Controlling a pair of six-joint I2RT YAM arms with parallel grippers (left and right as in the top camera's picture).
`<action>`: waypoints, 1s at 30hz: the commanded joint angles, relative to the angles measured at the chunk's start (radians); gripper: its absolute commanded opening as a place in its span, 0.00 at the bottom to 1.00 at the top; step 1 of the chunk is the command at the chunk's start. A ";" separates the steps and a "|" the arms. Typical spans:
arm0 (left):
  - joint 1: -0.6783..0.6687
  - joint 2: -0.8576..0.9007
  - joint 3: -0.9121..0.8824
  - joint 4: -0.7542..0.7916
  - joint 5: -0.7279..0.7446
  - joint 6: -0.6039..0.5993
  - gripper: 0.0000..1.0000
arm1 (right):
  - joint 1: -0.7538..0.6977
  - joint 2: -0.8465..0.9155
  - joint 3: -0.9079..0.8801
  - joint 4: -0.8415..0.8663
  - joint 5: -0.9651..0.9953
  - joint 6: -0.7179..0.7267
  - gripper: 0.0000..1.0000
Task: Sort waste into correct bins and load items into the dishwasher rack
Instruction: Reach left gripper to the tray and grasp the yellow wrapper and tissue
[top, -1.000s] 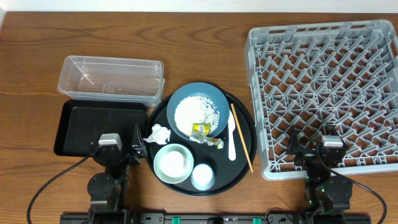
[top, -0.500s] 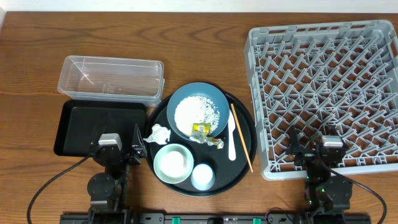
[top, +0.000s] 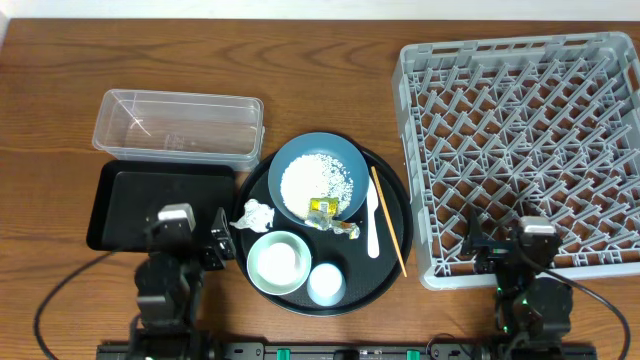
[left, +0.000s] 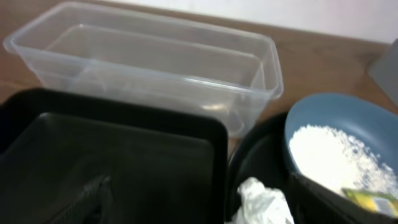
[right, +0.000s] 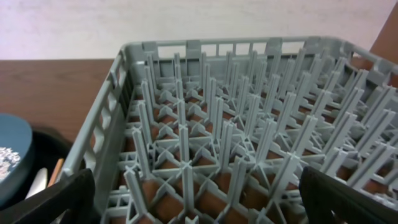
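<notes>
A dark blue plate (top: 335, 150) holds a heap of rice (top: 315, 183) and a yellow-green wrapper (top: 322, 208). A crumpled tissue (top: 256, 214), green bowl (top: 278, 260), pale cup (top: 325, 283), white spoon (top: 372, 225) and chopsticks (top: 390, 225) lie beside it. The clear tub (top: 178, 125) and black tray (top: 150, 200) are at the left, and the grey rack (top: 520, 140) at the right. My left gripper (top: 195, 240) is open over the black tray's near right corner, with the tissue (left: 261, 202) close by. My right gripper (top: 500, 248) is open over the rack's near edge (right: 236, 124).
All the dishes and waste sit on a large round black tray (top: 398, 190) in the middle. The tub (left: 155, 56) stands just behind the black tray (left: 112, 155). The plate (left: 336, 115) shows at the right of the left wrist view.
My left arm has shifted slightly, its wrist turning a little. My right arm has dropped back slightly. Nothing on the table has moved.
</notes>
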 joint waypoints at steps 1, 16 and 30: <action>0.004 0.106 0.172 -0.072 0.015 -0.037 0.89 | 0.005 0.068 0.102 -0.041 0.009 0.016 0.99; 0.005 0.600 0.801 -0.723 0.059 -0.037 0.89 | 0.005 0.687 0.621 -0.528 -0.002 0.016 0.99; -0.065 0.812 0.801 -0.633 0.272 -0.186 0.89 | 0.005 0.805 0.708 -0.608 -0.068 0.017 0.99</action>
